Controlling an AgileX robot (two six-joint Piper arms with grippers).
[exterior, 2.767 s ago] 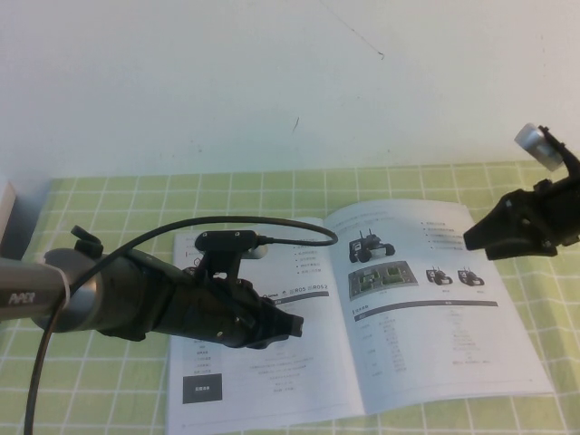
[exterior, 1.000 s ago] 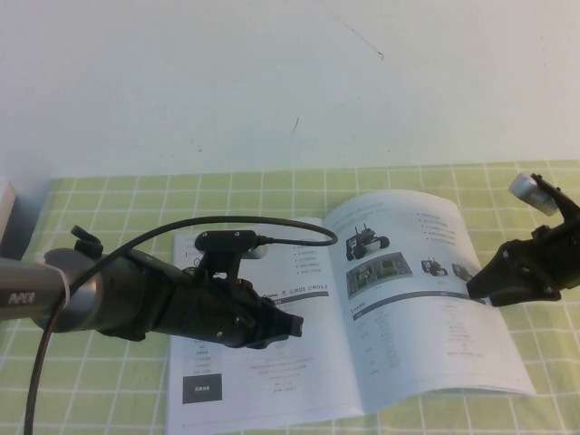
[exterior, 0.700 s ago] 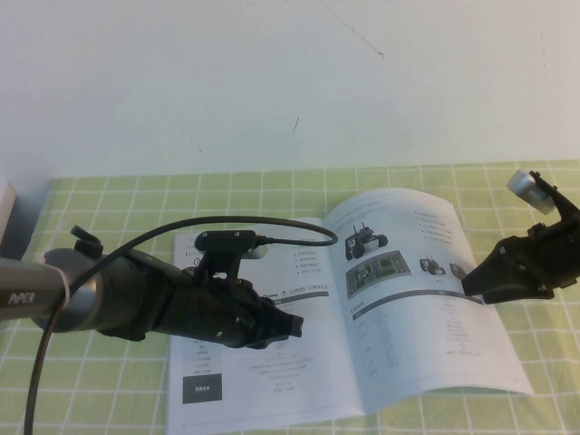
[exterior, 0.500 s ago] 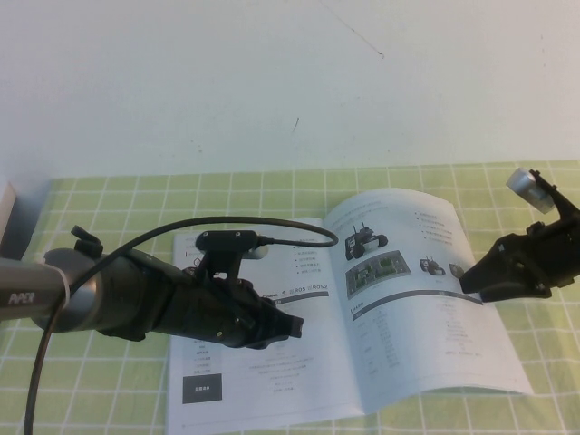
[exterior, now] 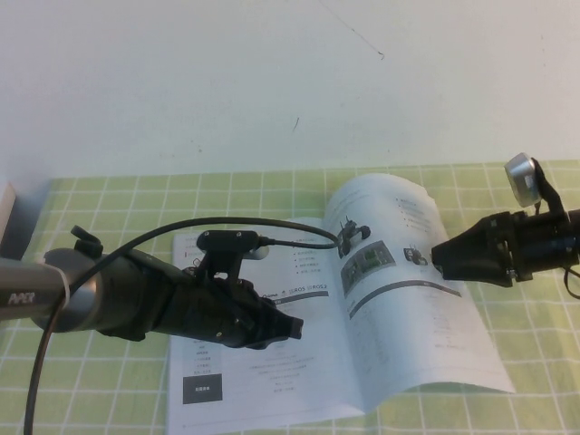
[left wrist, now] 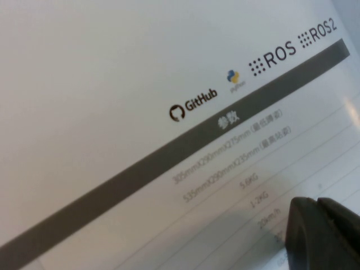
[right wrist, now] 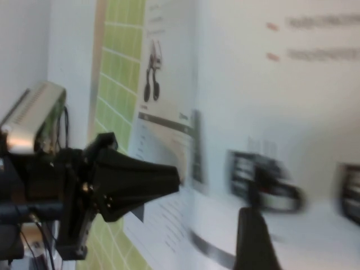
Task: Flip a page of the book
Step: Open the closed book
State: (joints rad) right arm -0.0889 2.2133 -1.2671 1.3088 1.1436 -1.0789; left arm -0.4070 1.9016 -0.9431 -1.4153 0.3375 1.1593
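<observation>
I see the book (exterior: 299, 362) open on the green checked mat (exterior: 109, 208), lower centre of the high view. My right gripper (exterior: 441, 257), at centre right, is partly open against the page (exterior: 399, 299), whose outer edge curls upward. My left gripper (exterior: 292, 328) hovers clenched and empty over the left-hand leaf.

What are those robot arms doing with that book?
They are turning a page. The right claw is still open and is pushing the outer edge of the page inward, so the sheet bows up off the book, which lies open on the green checked mat. The left claw sits over the left-hand page, closed, as if keeping that side down. The page is only partway up, not flipped yet.
</observation>
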